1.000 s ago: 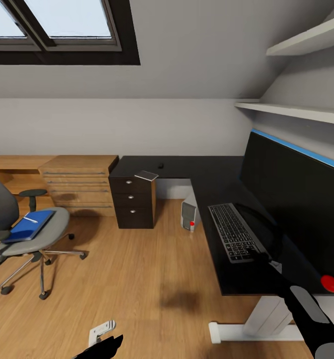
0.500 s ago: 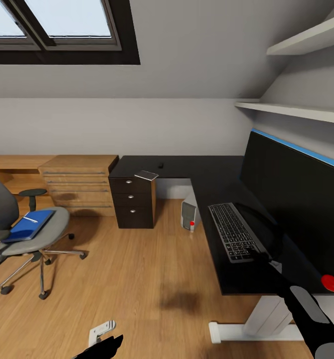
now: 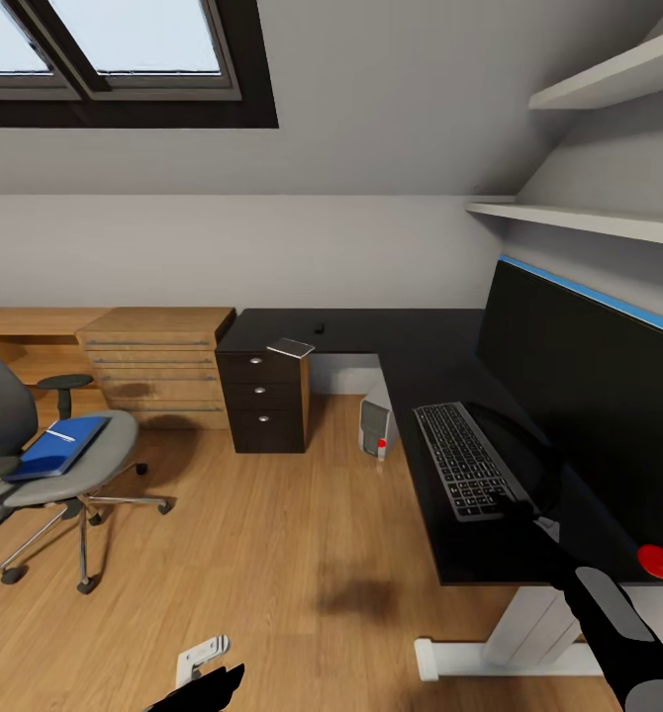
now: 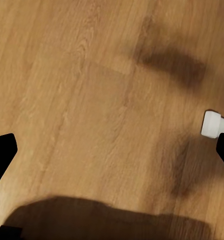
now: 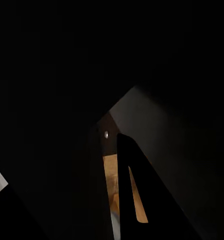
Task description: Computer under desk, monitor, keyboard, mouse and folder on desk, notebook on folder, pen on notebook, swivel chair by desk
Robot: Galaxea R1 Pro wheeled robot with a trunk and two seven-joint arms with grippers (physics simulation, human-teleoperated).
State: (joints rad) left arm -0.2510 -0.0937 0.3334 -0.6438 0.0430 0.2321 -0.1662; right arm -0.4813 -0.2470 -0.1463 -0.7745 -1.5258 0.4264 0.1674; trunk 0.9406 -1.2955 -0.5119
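Note:
The black-topped desk (image 3: 411, 366) runs along the right. On it stands the wide monitor (image 3: 579, 396), with the keyboard (image 3: 463, 457) lying in front of it. My right gripper (image 3: 522, 511) is at the keyboard's near end; its jaws are hidden in the dark right wrist view. The computer (image 3: 374, 425) stands on the floor under the desk. A small dark mouse (image 3: 319, 328) and a pale notebook (image 3: 290, 347) lie at the desk's far left. The swivel chair (image 3: 74, 475) stands at the left, carrying the blue folder (image 3: 56, 450) with the white pen (image 3: 61, 434) on it. My left gripper (image 3: 211, 682) (image 4: 113, 155) hangs open over the floor.
A dark drawer unit (image 3: 264, 396) stands under the desk's left end, beside a light wooden drawer chest (image 3: 158, 366). Wall shelves (image 3: 589, 222) hang above the monitor. A red round object (image 3: 655, 562) sits at the desk's near corner. A small white piece (image 3: 201, 655) (image 4: 214, 123) of my left arm shows over the wooden floor.

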